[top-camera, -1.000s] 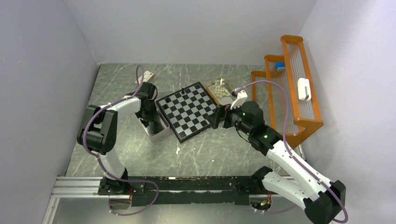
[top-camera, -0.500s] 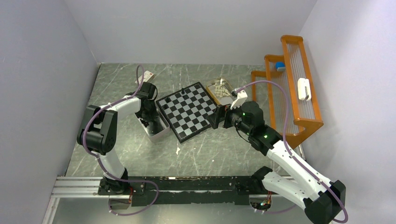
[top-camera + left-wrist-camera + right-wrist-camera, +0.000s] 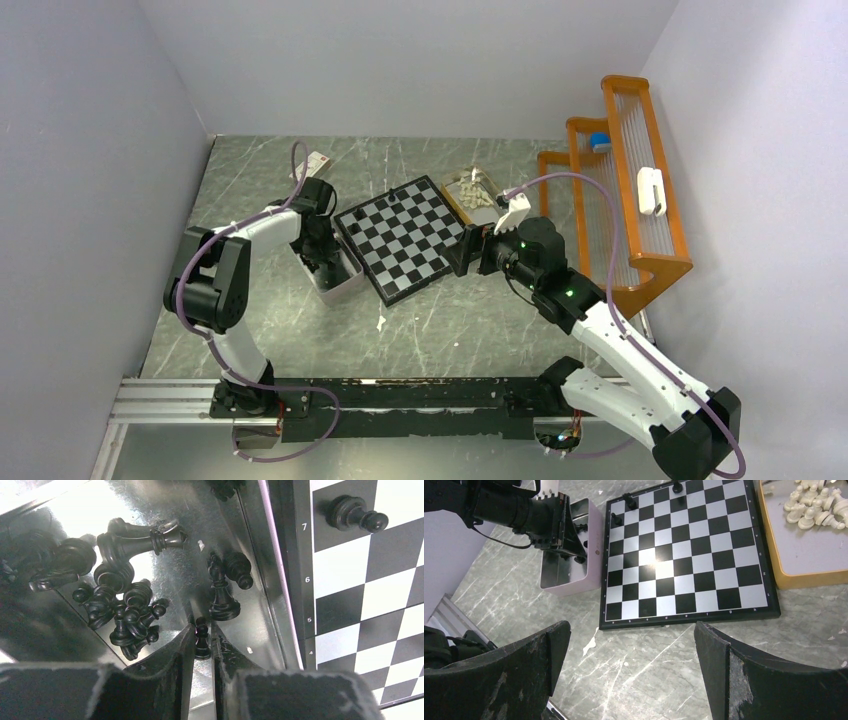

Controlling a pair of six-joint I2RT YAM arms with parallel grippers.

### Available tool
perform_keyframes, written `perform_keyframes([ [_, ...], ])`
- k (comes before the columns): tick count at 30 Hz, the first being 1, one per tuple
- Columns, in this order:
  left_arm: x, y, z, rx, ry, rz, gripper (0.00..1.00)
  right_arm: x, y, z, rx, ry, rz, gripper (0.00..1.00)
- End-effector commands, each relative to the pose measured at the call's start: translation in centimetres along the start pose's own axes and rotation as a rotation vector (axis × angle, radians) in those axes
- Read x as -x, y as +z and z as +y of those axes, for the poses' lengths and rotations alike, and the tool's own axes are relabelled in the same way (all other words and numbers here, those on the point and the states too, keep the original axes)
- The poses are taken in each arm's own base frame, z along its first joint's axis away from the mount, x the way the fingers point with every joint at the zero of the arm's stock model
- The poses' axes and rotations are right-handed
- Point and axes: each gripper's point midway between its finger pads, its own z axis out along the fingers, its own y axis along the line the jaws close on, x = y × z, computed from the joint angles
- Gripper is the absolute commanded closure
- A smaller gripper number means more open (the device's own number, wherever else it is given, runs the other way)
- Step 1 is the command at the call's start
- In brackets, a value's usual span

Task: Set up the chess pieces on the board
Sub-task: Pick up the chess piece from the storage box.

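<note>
**Progress:** early stage. The board (image 3: pixel 405 238), mid-bench (image 3: pixel 450 320), carries at least three black chessmen (image 3: pixel 615 517) near the back edge; its other squares are bare. The remaining black pieces (image 3: pixel 125 622) lie heaped in the box, and the white pieces (image 3: pixel 814 510) are in the tray (image 3: pixel 804 577).

**Left pincer** (image 3: pixel 202 632): in the box, closed on a pawn (image 3: pixel 202 650).

**Right pincer** (image 3: pixel 632 630): wide open and empty.

**Writing:** numerals 7, 6, 5, 4 on the board rim. Letters there are too small to read, and no brands are visible.

Three black chessmen (image 3: pixel 615 517) stood on the one board (image 3: pixel 684 550), one white box (image 3: pixel 591 545) held a black heap (image 3: pixel 125 620) too tangled to count, and one tan tray (image 3: pixel 804 577) held cream-white chessmen (image 3: pixel 814 510), likewise past counting.
</note>
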Motion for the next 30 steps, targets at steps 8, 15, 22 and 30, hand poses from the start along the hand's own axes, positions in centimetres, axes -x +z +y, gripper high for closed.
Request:
perform_keyframes([
  [8,-1.1,-0.7,0.0,-0.004,0.036,0.030,0.91,0.6,-0.1,0.4,0.020,0.005,-0.025,0.00],
  [15,0.5,-2.3,-0.7,-0.020,0.046,-0.012,0.95,0.8,0.2,0.9,0.038,0.017,-0.023,0.00],
  [22,1.7,-4.6,-1.7,-0.076,0.036,-0.073,0.95,0.8,0.7,2.0,0.083,0.067,-0.006,0.00],
  [30,3.6,-8.7,-3.1,-0.169,0.021,-0.180,0.95,-0.6,2.1,5.0,0.244,0.190,0.073,0.09],
])
